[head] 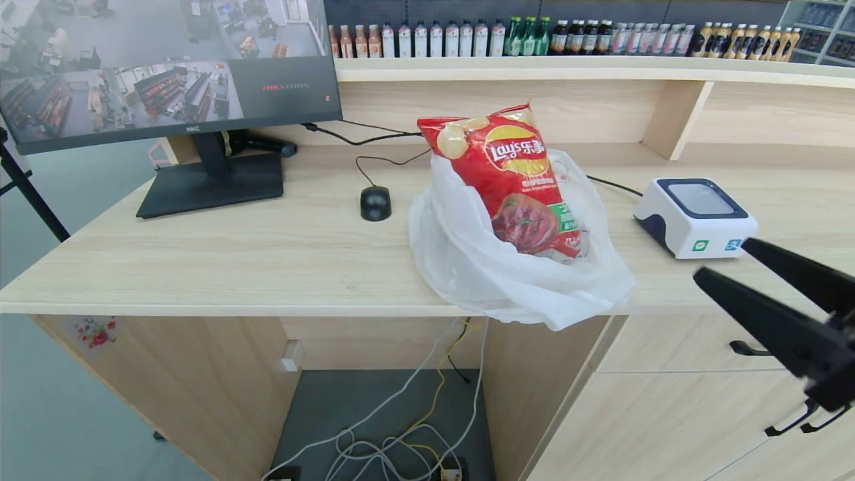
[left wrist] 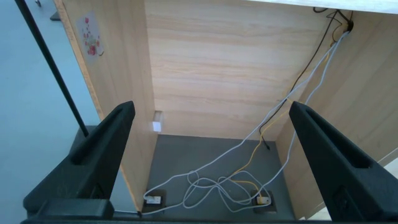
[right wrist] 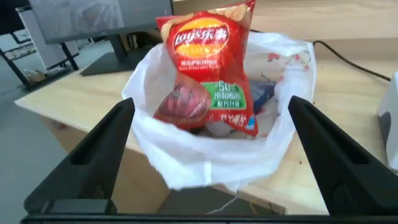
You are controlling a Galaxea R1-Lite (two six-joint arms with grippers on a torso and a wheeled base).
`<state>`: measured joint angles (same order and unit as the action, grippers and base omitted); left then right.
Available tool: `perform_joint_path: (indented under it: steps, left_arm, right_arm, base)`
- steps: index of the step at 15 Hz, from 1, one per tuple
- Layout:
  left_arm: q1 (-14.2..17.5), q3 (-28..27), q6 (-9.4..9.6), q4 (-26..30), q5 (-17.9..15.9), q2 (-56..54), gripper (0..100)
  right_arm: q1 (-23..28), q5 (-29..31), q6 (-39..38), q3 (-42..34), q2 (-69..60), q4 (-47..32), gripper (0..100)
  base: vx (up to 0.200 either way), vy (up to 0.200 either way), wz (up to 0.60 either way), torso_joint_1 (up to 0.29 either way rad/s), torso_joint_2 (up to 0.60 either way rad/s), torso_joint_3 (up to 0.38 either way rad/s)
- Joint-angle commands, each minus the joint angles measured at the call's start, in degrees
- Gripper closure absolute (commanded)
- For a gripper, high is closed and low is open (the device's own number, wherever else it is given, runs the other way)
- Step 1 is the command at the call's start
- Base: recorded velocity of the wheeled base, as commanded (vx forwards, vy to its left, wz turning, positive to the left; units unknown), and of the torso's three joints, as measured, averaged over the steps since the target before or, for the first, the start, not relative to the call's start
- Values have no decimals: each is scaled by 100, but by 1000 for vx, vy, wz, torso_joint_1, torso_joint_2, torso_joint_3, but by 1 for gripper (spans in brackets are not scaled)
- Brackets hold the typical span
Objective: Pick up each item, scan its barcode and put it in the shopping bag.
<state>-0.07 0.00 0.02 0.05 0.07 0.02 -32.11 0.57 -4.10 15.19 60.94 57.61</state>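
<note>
On the table (head: 267, 260) the white plastic shopping bag (head: 481, 274) slumps at the front edge, its mouth wide. The red bag of crisps (head: 511, 180) stands in it, leaning back, its upper half above the rim. Something blue and something pale lie beside its foot (too hidden to name). The right gripper (head: 721, 259) hangs off the table's front corner, below the barcode scanner (head: 695, 217), fingers spread and holding nothing. The left gripper (left wrist: 211, 106) is low, equally released, facing the cables under the table. The drop looks done, so the care now is to keep both arms clear of the loose plastic, since a snagged rim could drag the bag off the edge.
</note>
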Motion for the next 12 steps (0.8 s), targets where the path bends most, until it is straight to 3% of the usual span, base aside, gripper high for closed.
perform_joint_path:
  steps: [1, 4, 7, 8, 10, 12]
  left_arm:
    - [7, 0, -2, 4, 1, -2, 0]
    - [-1, 0, -2, 4, 1, -2, 0]
    - [-1, 0, 15, 4, 1, -2, 0]
    - [-1, 0, 15, 4, 1, -2, 0]
    - [-1, 0, 15, 4, 1, -2, 0]
    - [-1, 0, 24, 4, 1, -2, 0]
  right_arm:
    - [-208, 4, 295, -1000, -979, -4, 0]
    - [-542, -31, 462, -1501, -1489, -461, 0]
    - [-683, -40, 796, -1501, -2807, -2430, 0]
    - [-753, -75, 1007, -1493, -3044, -2755, 0]
    - [-1034, -189, 1517, -1484, -4494, -4698, 0]
    - [-1025, -198, 1508, -1449, -5452, -5638, 0]
  base:
    - [0, 0, 0, 0, 0, 0]
    - [0, 0, 0, 0, 0, 0]
    - [0, 0, 0, 0, 0, 0]
    - [0, 0, 0, 0, 0, 0]
    - [0, 0, 0, 0, 0, 0]
    - [0, 0, 0, 0, 0, 0]
